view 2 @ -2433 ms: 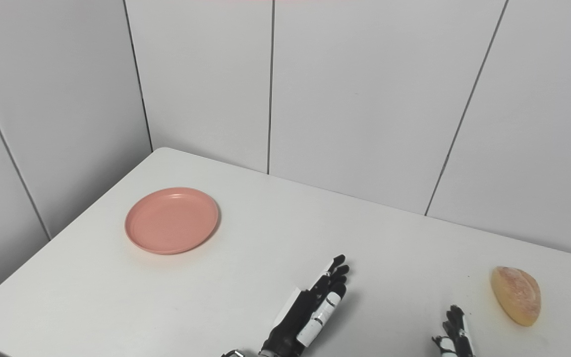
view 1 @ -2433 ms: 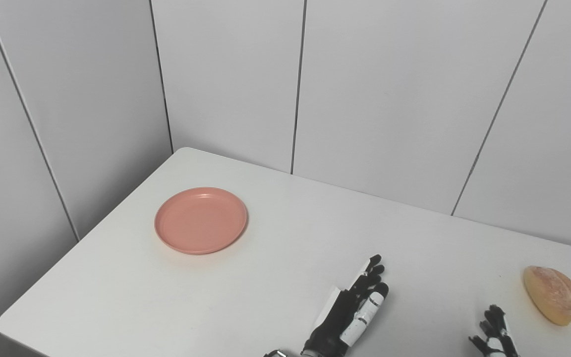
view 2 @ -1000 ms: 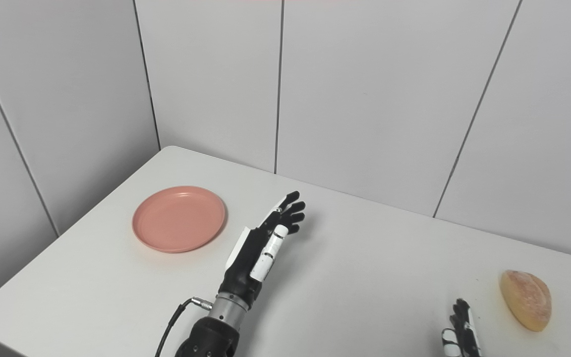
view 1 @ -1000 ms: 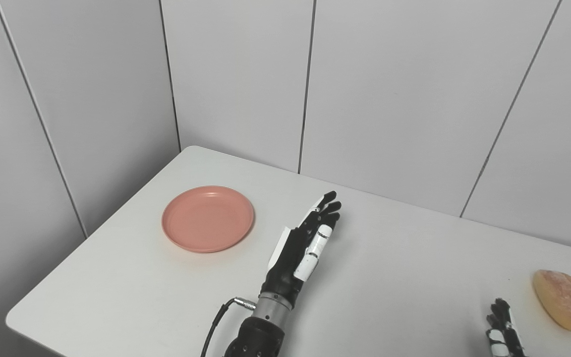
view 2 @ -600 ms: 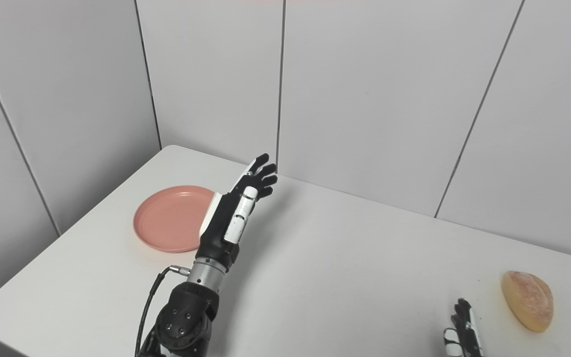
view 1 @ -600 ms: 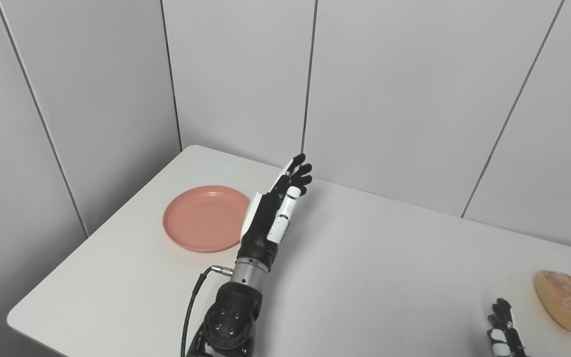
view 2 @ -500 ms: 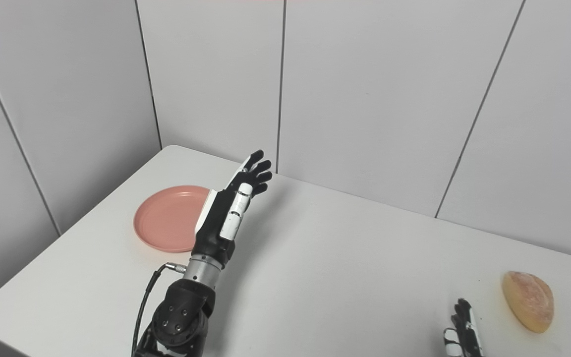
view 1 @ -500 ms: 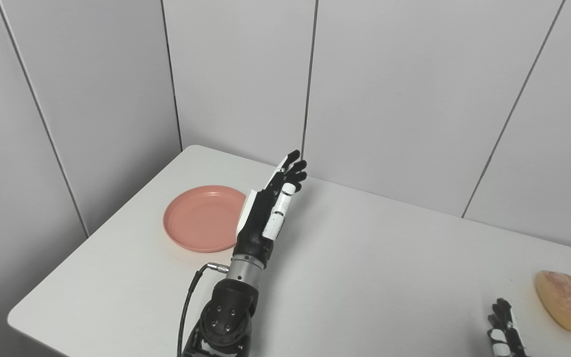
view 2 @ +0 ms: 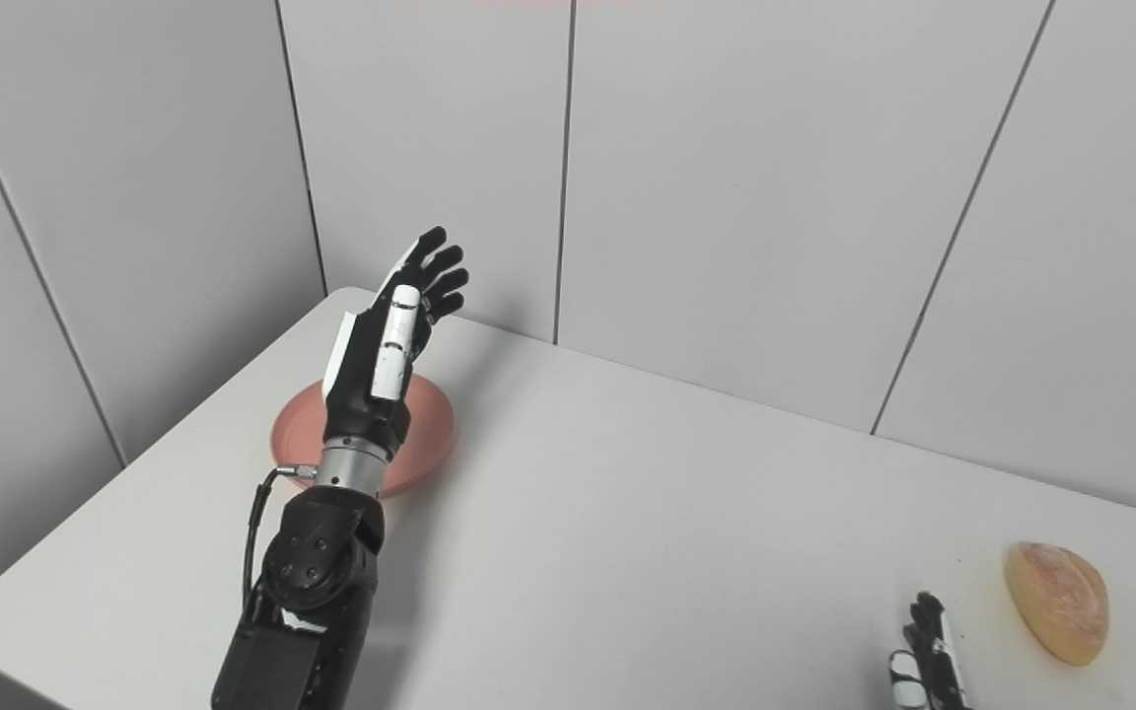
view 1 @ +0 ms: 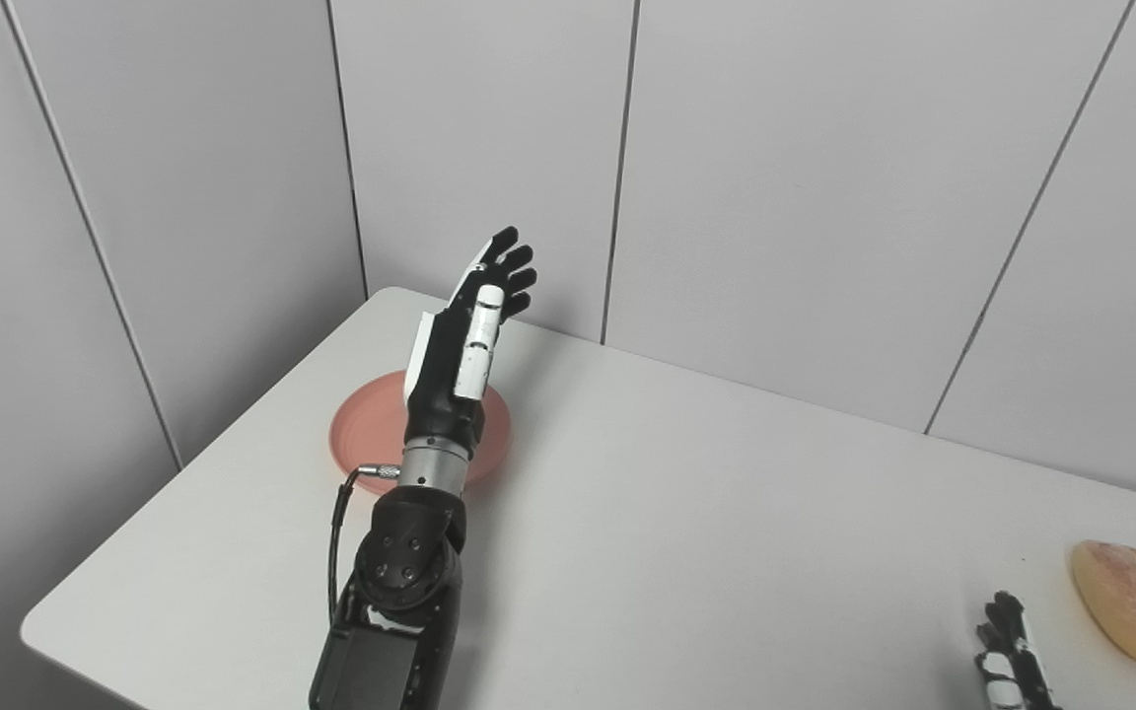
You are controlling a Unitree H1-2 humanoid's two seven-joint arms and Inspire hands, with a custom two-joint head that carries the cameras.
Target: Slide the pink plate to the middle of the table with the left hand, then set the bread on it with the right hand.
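Left hand [view 1: 460,340] up over round pink plate [view 1: 356,439] near counter's left edge, fingers spread, holding nothing, ready to push. Round tan bread [view 1: 1125,600] far right, by resting right hand [view 1: 1010,661]; grip unclear.

Left hand [view 2: 386,350]: raised over the pink plate [view 2: 430,434] — fingers spread, empty.
Bread [view 2: 1058,600]: far right, beside right hand [view 2: 928,659].

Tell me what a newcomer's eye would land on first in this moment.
First, the left robot hand, raised with fingers spread over the pink plate near the table's far left corner, its arm hiding much of the plate. Next, the bread lying alone at the right edge, with the right robot hand low beside it, barely in view.
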